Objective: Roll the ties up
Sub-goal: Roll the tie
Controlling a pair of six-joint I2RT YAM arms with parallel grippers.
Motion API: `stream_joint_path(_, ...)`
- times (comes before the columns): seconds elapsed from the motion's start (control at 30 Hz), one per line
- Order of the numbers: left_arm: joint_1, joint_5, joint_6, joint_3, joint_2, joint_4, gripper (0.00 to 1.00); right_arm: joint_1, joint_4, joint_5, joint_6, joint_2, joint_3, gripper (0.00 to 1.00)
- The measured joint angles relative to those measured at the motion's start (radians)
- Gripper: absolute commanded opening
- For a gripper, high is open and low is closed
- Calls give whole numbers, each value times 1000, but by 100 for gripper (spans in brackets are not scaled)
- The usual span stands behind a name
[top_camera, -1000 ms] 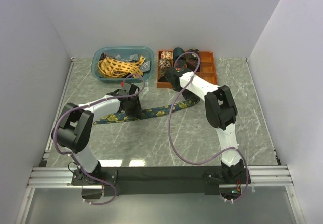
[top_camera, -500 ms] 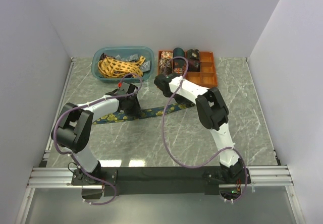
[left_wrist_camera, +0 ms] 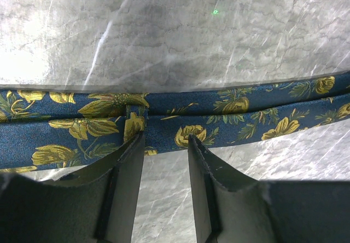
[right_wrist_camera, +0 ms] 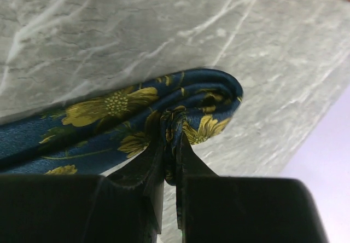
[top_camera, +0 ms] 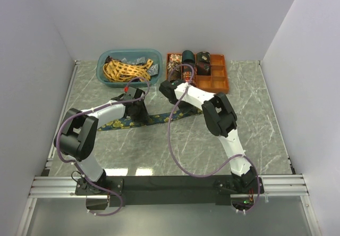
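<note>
A dark blue tie (top_camera: 156,119) with yellow flowers lies across the middle of the table, left to right. In the right wrist view its right end (right_wrist_camera: 109,111) is folded back on itself, and my right gripper (right_wrist_camera: 172,139) is shut on that fold. From above, the right gripper (top_camera: 176,107) sits at the tie's right end. My left gripper (top_camera: 141,115) hangs over the middle of the tie. In the left wrist view the tie (left_wrist_camera: 229,117) runs as two bands side by side. The left gripper (left_wrist_camera: 164,144) is open, its tips at the near edge of the cloth.
A teal bin (top_camera: 104,76) at the back left holds a yellow lattice tie (top_camera: 123,69). To its right, an orange tray (top_camera: 219,85) with compartments holds several rolled ties (top_camera: 188,56). Purple cables (top_camera: 172,140) loop off both arms. Walls close in the table on three sides.
My right gripper has swung to the left with the tie's right end in it, so the tie now reaches less far right. The left gripper has stayed where it was.
</note>
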State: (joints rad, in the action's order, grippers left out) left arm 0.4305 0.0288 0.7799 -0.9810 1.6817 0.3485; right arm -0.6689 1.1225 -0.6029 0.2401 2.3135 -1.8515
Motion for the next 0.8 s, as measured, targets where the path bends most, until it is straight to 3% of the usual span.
stream_joint_path(0.4, 0, 4, 0, 0, 0, -4, 46, 48, -24, 161, -25, -17, 0, 43)
stream_joint_path(0.8, 0, 8, -20, -32, 0, 18, 49, 97, -38, 315, -24, -45, -11, 47)
